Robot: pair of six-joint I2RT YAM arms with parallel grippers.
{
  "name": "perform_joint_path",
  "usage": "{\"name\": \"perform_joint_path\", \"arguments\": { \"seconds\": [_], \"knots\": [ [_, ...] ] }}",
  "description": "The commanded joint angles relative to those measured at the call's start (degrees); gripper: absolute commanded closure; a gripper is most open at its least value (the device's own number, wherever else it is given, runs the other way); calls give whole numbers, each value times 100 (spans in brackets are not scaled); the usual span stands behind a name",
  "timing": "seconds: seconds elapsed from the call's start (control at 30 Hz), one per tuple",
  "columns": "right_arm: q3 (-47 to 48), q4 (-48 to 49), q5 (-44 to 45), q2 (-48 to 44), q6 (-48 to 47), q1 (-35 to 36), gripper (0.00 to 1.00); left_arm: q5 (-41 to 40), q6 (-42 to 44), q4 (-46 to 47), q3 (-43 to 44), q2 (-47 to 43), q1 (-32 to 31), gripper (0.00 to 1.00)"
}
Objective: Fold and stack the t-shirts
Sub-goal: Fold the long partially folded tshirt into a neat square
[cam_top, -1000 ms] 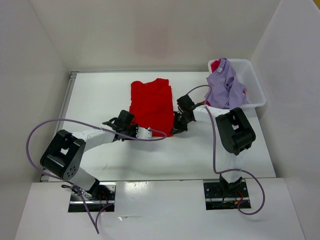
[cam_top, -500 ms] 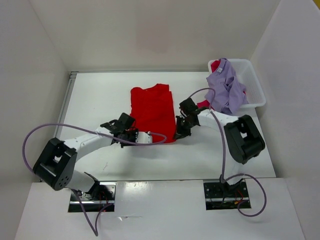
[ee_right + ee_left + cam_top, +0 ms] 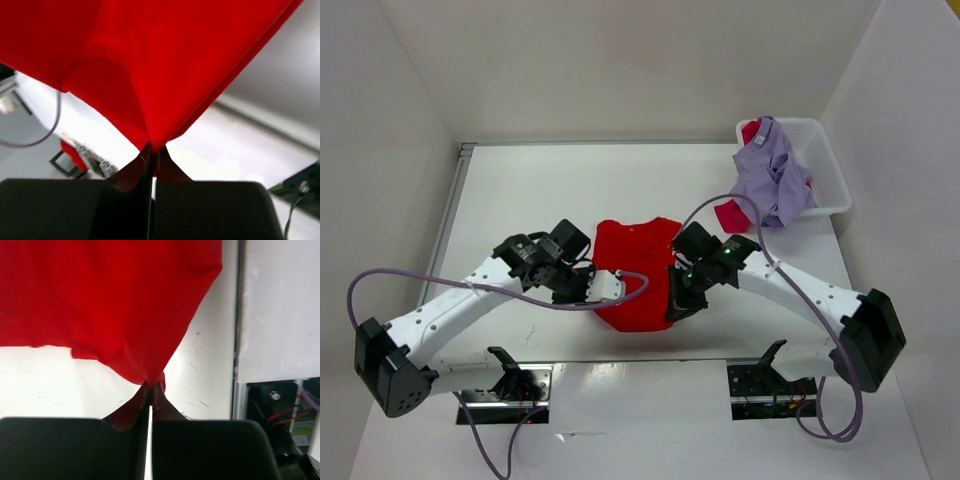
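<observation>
no readable text, labels, brands, numbers or signs in any view

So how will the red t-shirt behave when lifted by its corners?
Probably floppy: the red t-shirt sags and bunches between the left gripper and right gripper. Likely light: small corner pinches hold it. Could slip if tugged.

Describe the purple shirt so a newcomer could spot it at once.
Look to the white bin at the far right corner of the table. The lavender t-shirt lies crumpled over its left rim. It alone is pale purple; the crimson t-shirt beside it is red.
</observation>
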Motion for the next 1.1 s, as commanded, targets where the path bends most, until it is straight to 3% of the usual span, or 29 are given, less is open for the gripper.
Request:
{"name": "perform_joint_path", "arguments": {
  "seconds": [0.0,0.17,0.33,0.73,1.07],
  "knots": [
    [444,-924,-353,-466,319,-15,100,635,-135,-1045,552,-267,106,100],
    [699,-1039,-530,-651,417,-181,100,864,-328,-819,1000,-84,958,100],
    [1033,-1101,-662,-467,-92,-1024,100,1568,-714,-502,1887,872,2197,100],
    [1570,-214,-898,851,-893,-2483,100,927,-1989,1800,2362,1876,2260,100],
    [1895,305,-1163,1985,-1131,-2941,100,347,-1806,2636,2311,2561,2260,100]
  ]
}}
